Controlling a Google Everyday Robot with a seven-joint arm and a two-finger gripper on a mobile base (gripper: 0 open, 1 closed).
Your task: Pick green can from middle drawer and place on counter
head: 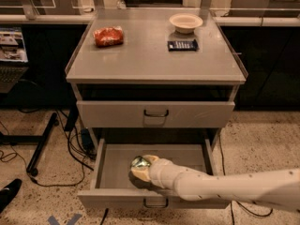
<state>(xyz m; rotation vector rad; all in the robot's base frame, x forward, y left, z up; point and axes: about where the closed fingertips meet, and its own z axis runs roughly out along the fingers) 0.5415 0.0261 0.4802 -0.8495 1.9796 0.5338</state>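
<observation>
The green can (pixel 139 162) shows as a shiny green patch inside the open middle drawer (pixel 111 165), near its middle front. My gripper (pixel 140 171) reaches into the drawer from the right on a long white arm and is closed around the can, lifted off the drawer's floor. The cream gripper hides most of the can's body. The counter (pixel 150 62) is the flat grey top of the cabinet, above and behind the drawer.
On the counter lie a red snack bag (pixel 108 36) at the back left, a pale bowl (pixel 186 21) and a dark flat object (pixel 182 45) at the back right. The upper drawer (pixel 154 114) is shut. Cables (pixel 70 146) and a black stand leg (pixel 40 146) are on the floor at left.
</observation>
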